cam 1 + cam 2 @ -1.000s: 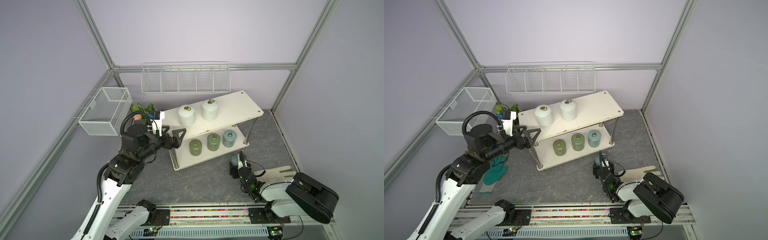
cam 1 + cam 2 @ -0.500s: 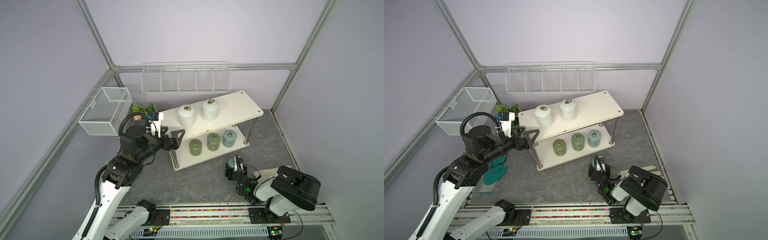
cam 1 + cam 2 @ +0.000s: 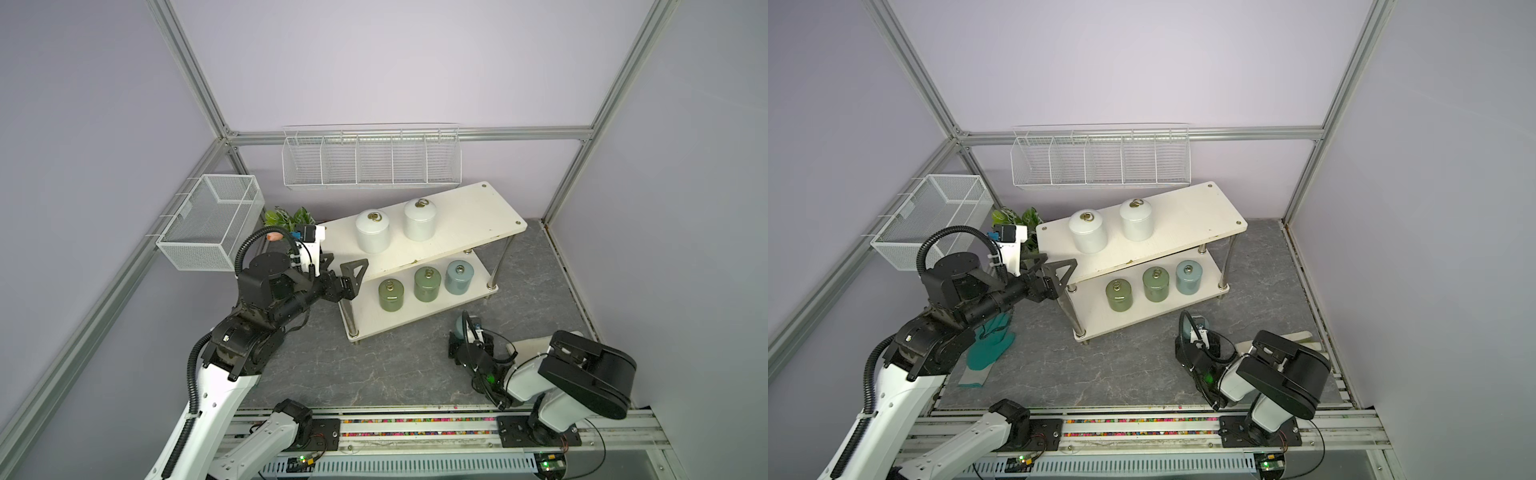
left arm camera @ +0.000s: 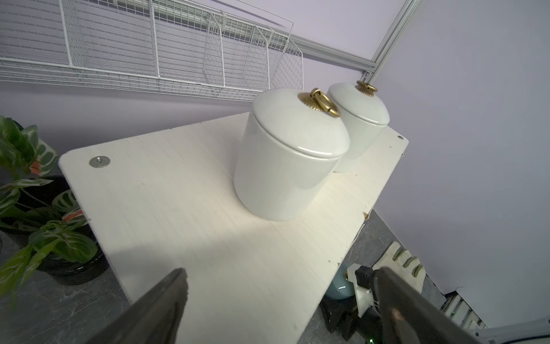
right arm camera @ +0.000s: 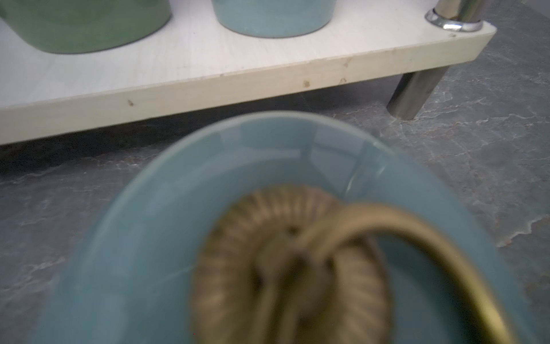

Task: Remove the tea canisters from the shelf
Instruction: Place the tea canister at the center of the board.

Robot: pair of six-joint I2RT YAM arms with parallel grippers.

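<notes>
In both top views I see the shelf [image 3: 478,216] standing askew on the grey counter [image 3: 395,374]. Its upper tier carries two white canisters [image 3: 372,231] [image 3: 420,219]. The lower tier carries two olive green canisters [image 3: 391,295] [image 3: 427,284] and the shelved blue canister [image 3: 459,277]. The loose blue canister [image 3: 458,326] stands on the counter just in front of the shelf, with my right tool [image 3: 465,338] close against it. My left tool [image 3: 341,266] hovers at the shelf's end beside the upper tier, released, jaws spread wide, holding nothing. A teal glove [image 3: 988,349] lies on the counter under the left arm.

In the left wrist view, my two dark fingers [image 4: 160,303] stand far apart over the upper board. Both white canisters sit ahead, well clear of them. A potted plant [image 4: 35,208] is beside the shelf's end.

In the right wrist view, the loose blue canister's blurred lid fills the frame, with its brass ring [image 5: 387,226] on top. I cannot tell whether this tool grips it. The lower tier's edge lies beyond.
</notes>
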